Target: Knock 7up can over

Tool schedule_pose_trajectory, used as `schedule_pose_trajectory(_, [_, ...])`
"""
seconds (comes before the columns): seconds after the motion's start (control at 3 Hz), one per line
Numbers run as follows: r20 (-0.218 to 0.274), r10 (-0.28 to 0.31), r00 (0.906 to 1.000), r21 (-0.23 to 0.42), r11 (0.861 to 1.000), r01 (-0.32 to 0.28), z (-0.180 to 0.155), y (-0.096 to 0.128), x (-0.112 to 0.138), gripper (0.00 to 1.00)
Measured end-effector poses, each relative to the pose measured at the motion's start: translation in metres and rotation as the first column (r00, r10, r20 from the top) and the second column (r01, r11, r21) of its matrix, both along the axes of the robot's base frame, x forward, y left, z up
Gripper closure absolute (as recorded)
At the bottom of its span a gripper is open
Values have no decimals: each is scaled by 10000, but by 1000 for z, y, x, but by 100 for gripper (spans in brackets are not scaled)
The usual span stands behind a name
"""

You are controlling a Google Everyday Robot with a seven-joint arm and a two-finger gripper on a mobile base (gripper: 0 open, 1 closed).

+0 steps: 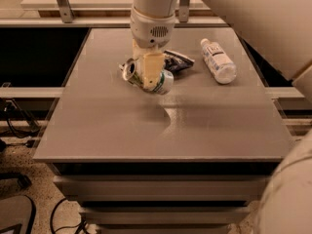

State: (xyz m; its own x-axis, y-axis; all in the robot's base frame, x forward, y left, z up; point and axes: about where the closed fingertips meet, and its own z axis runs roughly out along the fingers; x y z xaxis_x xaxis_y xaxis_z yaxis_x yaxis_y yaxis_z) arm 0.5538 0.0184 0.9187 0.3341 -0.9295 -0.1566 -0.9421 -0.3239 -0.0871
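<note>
The 7up can (pixel 163 83) is held tipped on its side above the middle back of the grey table (pixel 161 126). Its silver top (pixel 129 72) faces left and its white and green body points right. My gripper (pixel 148 71) comes straight down from the arm above and sits right over the can's middle, gripping it and hiding part of its side.
A dark blue crinkled snack bag (pixel 178 61) lies just behind and right of the can. A clear plastic water bottle (pixel 218 61) lies on its side at the back right. The table's front edge (pixel 161 157) is near me. Cables run on the floor at the lower left.
</note>
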Motion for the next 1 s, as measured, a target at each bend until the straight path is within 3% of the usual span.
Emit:
schedule_pose_trajectory(0.33, [16, 315, 9995, -340, 9989, -314, -5, 11, -5, 100])
schedule_pose_trajectory(1.0, [-317, 1083, 9936, -420, 9931, -1096, -19, 39, -22, 100])
